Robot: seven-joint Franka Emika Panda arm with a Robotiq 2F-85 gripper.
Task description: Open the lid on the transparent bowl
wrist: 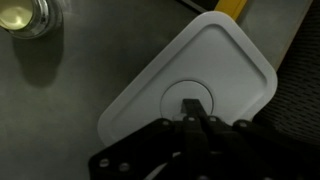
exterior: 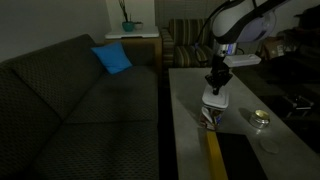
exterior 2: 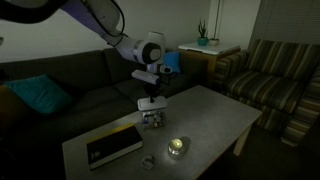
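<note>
Gripper [wrist: 196, 108] crowds the wrist view's lower edge, fingers pinched almost together on the centre button of the lid [wrist: 215, 60], which sits directly beneath it. In both exterior views the lid looks raised just above the transparent bowl [exterior: 208, 117] on the table [exterior: 185, 120]. From here, I'd say the way off is straight up.

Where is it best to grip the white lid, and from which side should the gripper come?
Grip the flat round button at the centre of the lid, coming straight down from above. The lid lies flat with a low, rounded edge that offers little hold.
</note>
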